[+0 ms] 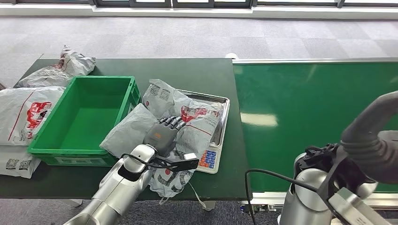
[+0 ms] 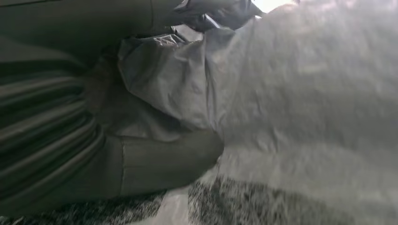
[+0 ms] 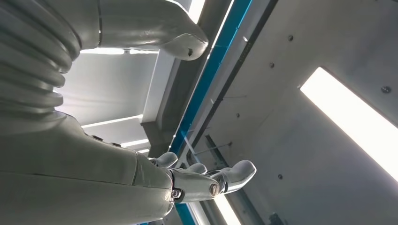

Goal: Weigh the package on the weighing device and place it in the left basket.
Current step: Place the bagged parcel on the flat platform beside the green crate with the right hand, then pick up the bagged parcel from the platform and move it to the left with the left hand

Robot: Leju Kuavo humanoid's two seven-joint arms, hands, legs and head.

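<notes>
One grey crumpled plastic mailer package with red print (image 1: 187,117) lies across the silver steel-pan weighing device with a coloured keypad (image 1: 220,123), its near end draped off the scale's front, so we judge it is there to be weighed. The left hand (image 1: 164,132) rests on top of it, dark fingers (image 1: 172,123) curled down onto the plastic; in the left wrist view the thick thumb (image 2: 169,159) presses against the film (whether it really grips, we cannot tell). The right hand (image 3: 206,180) is raised off to the right, fingers loosely apart, nothing in them.

The empty green plastic crate basket (image 1: 80,117) sits just left of the scale, its right wall touching the package's grey flap, and we think that wall must be cleared. More grey mailer bags (image 1: 26,112) lie left of and beyond the basket. A green conveyor belt (image 1: 319,108) runs on the right.
</notes>
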